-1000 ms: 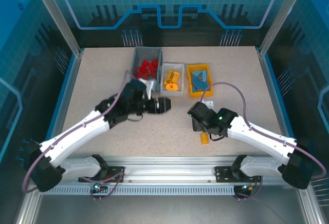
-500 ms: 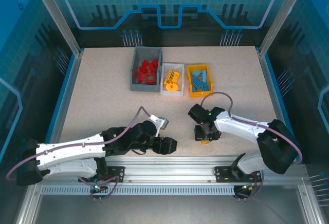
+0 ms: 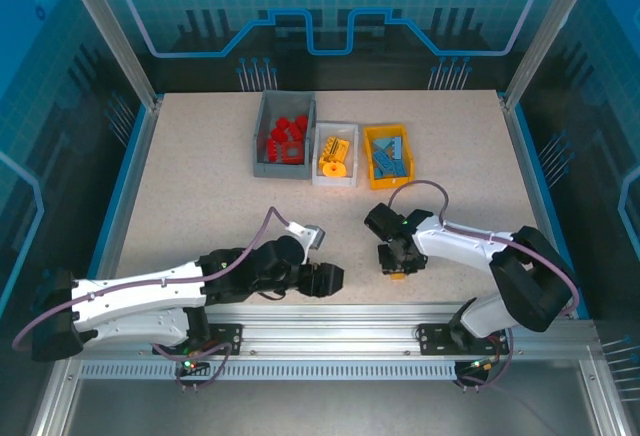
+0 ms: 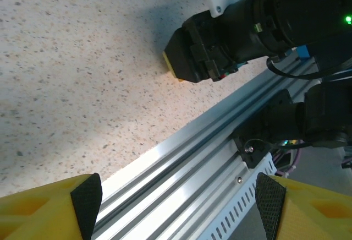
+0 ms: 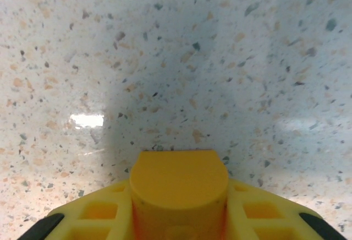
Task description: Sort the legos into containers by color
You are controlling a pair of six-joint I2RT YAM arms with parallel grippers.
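We see the right gripper (image 3: 395,264) pinching a yellow lego (image 5: 179,187) down on the table (image 3: 200,186) (well apart from the containers (image 3: 262,146)). The left gripper (image 4: 179,207) hangs spread wide, holding nothing.

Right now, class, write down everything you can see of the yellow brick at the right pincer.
The yellow brick is small, smooth yellow-orange plastic, with a rounded top edge in the wrist view. It sits between the fingers of the right pincer; they hug both sides with no gap visible. It is low over the speckled table, near its front edge. Its lower part is hidden.
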